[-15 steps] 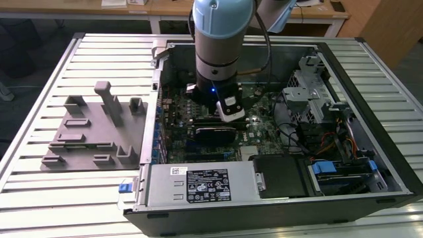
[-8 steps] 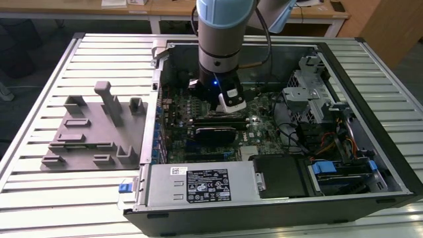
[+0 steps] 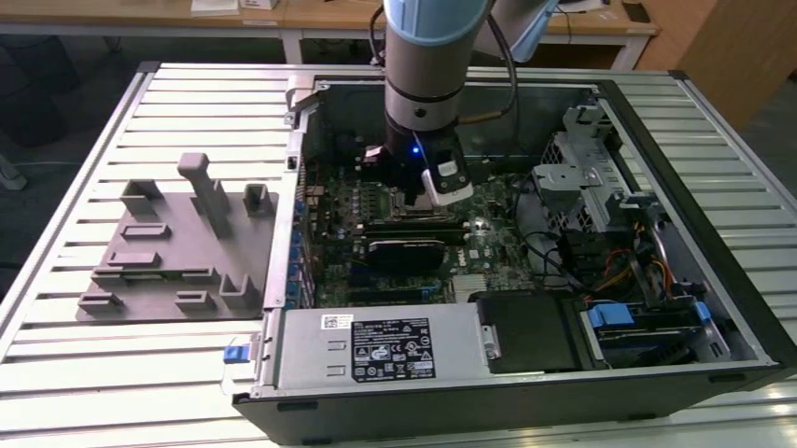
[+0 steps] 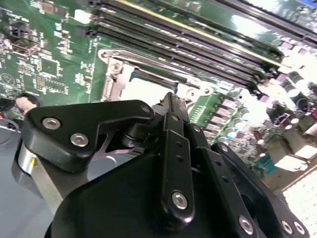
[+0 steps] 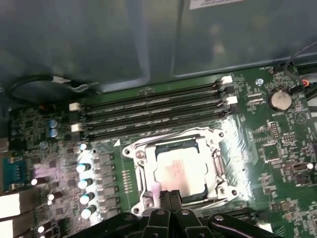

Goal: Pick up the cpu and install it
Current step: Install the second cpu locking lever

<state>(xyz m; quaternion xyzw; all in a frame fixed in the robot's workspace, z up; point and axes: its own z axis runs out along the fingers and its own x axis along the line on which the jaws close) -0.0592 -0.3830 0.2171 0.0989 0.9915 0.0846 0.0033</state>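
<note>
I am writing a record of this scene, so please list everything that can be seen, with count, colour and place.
cpu: one, silvery-grey, lying in the socket on the motherboard, in the first wrist view.
socket frame: one, metal, around the cpu.
memory slots: about eight, black, in rows on both sides of the socket.
motherboard: one, green, inside the computer case.
computer case: one, black, open, on the slatted table.
power supply box: one, grey with a white label, at the near edge of the case.
grey fixture: one, on the table at the exterior view's left.
slatted table: one, silver.
gripper: one, black, fingertips together, right over the cpu's edge.
</note>
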